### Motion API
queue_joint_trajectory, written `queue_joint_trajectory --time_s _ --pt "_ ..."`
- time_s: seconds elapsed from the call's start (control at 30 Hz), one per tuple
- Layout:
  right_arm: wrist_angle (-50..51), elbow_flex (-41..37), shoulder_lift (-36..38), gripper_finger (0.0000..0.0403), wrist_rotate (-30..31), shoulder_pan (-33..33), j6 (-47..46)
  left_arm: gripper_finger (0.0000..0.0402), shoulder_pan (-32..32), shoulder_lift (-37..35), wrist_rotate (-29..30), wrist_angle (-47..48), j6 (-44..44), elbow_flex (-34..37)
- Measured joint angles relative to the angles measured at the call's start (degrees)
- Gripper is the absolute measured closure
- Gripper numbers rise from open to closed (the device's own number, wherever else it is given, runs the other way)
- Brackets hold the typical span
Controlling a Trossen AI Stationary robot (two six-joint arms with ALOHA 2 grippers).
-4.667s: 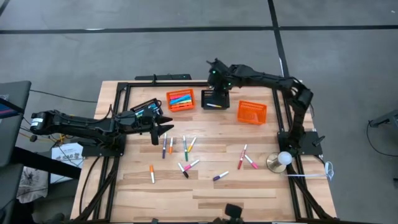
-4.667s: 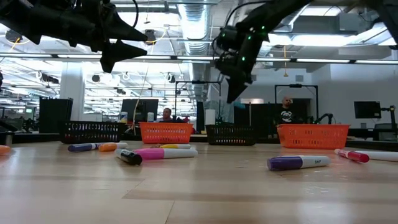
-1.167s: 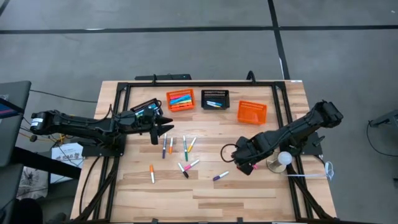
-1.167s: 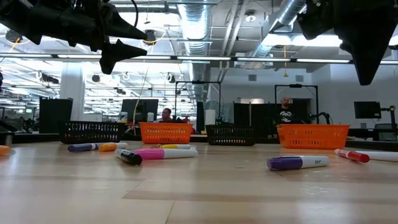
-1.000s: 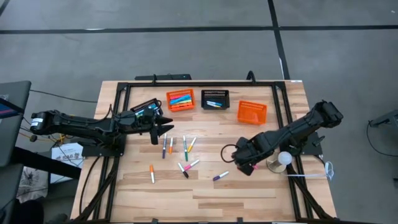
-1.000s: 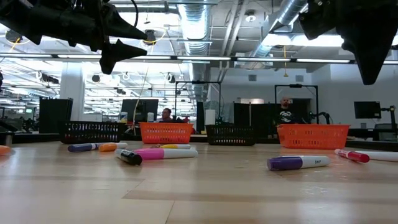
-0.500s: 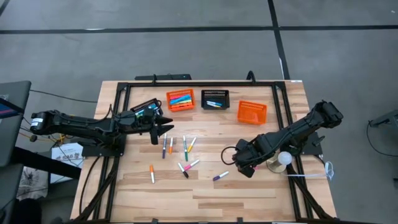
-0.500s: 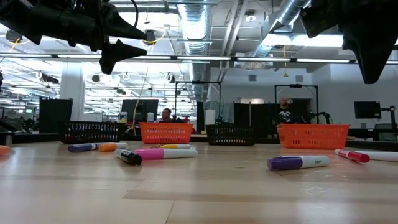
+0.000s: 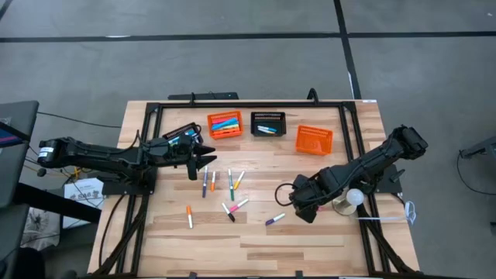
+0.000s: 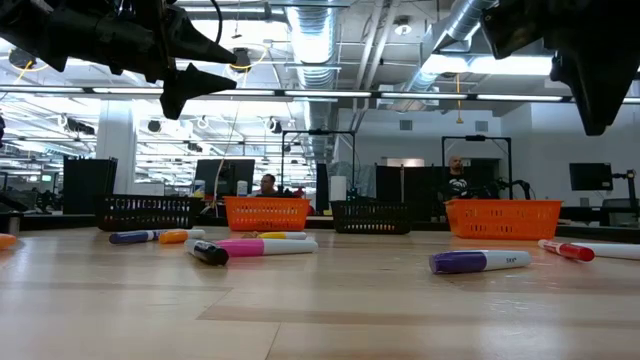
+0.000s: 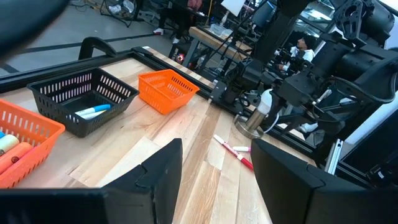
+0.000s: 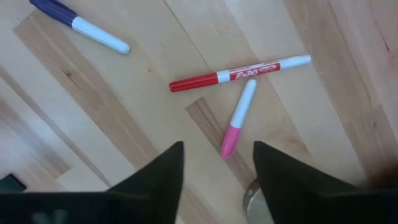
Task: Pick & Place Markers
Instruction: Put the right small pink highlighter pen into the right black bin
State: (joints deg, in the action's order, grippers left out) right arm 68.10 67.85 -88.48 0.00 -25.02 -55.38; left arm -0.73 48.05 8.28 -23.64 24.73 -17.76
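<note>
From overhead, the right gripper [image 9: 304, 208] covers the red marker [image 12: 239, 73] and pink marker [image 12: 237, 119] near the tabletop's right edge; its wrist camera shows them. That camera cuts off a purple marker [image 12: 79, 24] at the picture's corner. At table height, an orange marker [image 10: 6, 241] is cut by the picture's edge, and both arms run off the top. The markers inside the orange basket [image 9: 225, 124] are too small to count.

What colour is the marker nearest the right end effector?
Pink cap, white barrel; right wrist view shows it best.
</note>
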Motion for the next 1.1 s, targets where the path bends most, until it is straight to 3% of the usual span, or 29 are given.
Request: queue_joint_trajectory --time_s 0.13,0.27,0.53,0.8,1.1 --pt "0.07 0.0 0.01 0.0173 -0.01 -0.09 0.31 0.0211 0.02 0.0 0.0 0.0 0.0 0.0" --pt "0.01 0.0 0.01 0.015 0.14 -0.29 0.55 0.0211 0.02 0.0 -0.01 0.0 0.0 0.0" --pt "-0.47 -5.88 0.01 0.0148 -0.55 0.35 -2.45 0.0211 0.02 0.0 -0.03 0.0 -0.02 0.0" --pt "-13.39 -15.13 -0.01 0.0147 -2.92 1.15 -1.78 0.0211 0.0 0.0 -0.03 0.0 -0.03 0.0" --pt "-18.92 -20.86 -0.01 0.0147 -4.6 4.4 2.31 0.0211 0.0 0.0 -0.04 -0.02 -0.02 0.0"
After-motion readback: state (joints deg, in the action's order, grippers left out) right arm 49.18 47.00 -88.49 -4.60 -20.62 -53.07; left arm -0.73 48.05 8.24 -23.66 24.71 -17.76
